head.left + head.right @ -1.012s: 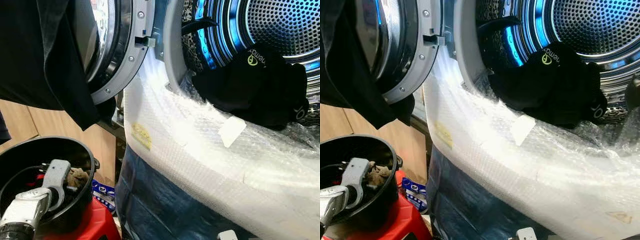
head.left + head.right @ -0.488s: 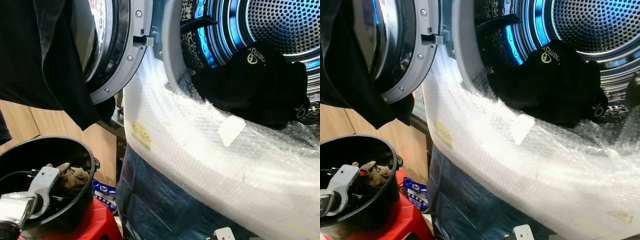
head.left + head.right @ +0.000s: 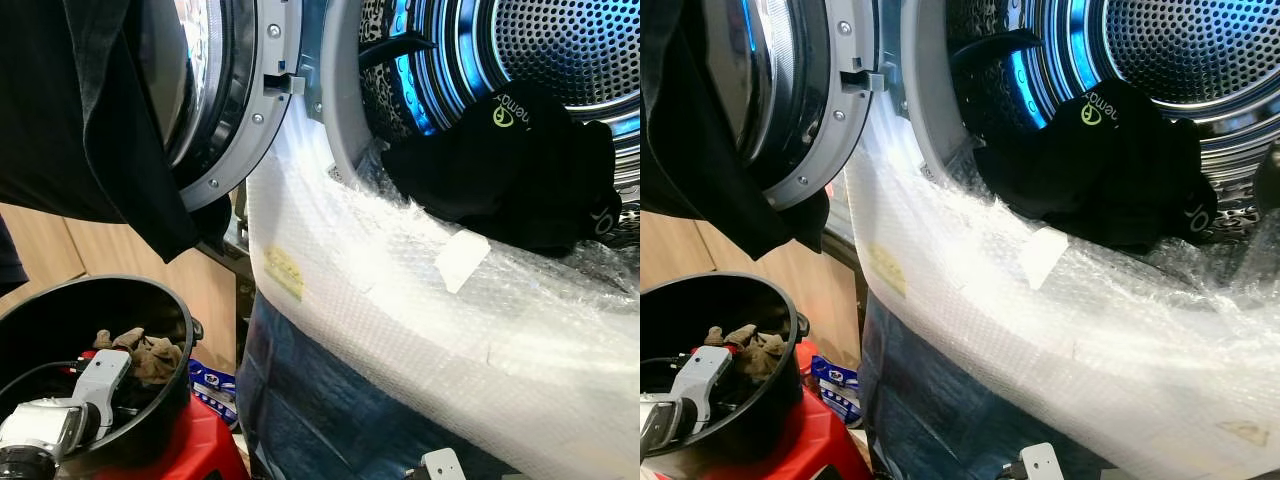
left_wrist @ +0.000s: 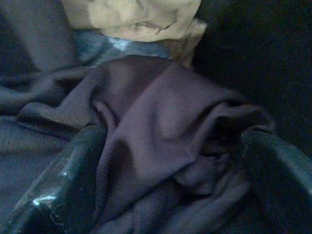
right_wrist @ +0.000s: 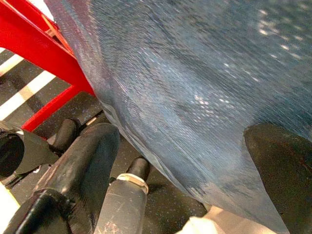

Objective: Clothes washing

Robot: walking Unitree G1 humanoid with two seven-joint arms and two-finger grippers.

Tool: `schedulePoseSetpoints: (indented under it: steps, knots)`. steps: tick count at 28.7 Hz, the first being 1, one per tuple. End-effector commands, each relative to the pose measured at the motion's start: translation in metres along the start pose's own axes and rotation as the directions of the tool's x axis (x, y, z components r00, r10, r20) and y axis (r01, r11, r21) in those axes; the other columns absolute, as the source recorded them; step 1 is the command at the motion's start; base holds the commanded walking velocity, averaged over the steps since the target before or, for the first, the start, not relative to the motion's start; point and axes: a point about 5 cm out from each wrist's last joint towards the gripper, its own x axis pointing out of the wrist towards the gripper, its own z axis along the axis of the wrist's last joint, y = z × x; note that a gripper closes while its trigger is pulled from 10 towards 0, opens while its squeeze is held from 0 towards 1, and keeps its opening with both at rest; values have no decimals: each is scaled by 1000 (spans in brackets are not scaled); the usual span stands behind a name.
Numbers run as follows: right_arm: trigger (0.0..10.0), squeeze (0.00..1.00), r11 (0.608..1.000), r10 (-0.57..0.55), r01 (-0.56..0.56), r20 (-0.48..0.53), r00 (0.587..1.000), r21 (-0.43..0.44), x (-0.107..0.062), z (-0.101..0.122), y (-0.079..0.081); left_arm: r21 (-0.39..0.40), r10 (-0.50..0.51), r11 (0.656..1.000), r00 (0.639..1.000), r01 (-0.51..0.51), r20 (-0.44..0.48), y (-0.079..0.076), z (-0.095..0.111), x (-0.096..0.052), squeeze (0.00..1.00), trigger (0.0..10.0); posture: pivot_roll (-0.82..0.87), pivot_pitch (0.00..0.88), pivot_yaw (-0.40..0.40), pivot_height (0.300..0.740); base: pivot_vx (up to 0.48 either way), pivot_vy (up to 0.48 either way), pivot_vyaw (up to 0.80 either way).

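Left eye view: the washing machine drum [image 3: 560, 50] stands open, its door [image 3: 225, 90] swung out to the left, with a black garment [image 3: 520, 170] lying at the drum mouth above a bubble-wrap covered front [image 3: 400, 300]. Another dark garment [image 3: 80, 110] hangs over the door. Lower left, the left arm reaches into a black bucket [image 3: 170, 305] holding brownish cloth [image 3: 140, 350], on a red stand [image 3: 195, 450]. Left wrist view: the left end effector [image 4: 165, 170] is spread open, its fingers [image 4: 63, 180] flanking a dark purple garment [image 4: 161, 122] beside tan cloth [image 4: 131, 17]. Right wrist view: the right end effector [image 5: 195, 165] hangs open near blue wrapping [image 5: 195, 73] and the red frame [image 5: 34, 44].
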Motion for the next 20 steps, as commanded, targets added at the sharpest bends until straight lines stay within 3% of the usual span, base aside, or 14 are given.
schedulePoseSetpoints:
  steps: [1,3,5,20]
  knots:
    - [10000,0,1000,-1,1,11,1000,-17,1,4,0,-41,-45,998,998,44,-37,-7,-12,7,0,10000,147,0,-128,740,0,0,0]
    - [10000,0,1000,2,-2,15,1000,-17,1,5,1,-36,-40,999,998,39,-56,-4,-16,7,0,10000,143,0,-121,740,0,0,0]
    - [10000,0,1000,2,-2,22,1000,-13,2,7,2,-33,-47,998,997,45,-65,-3,-18,7,0,0,145,0,-119,740,0,0,0]
    - [10000,0,999,19,-20,-6,1000,-32,2,1,7,-31,-69,997,997,67,-38,-4,-21,8,0,0,141,28,-126,740,0,0,0]
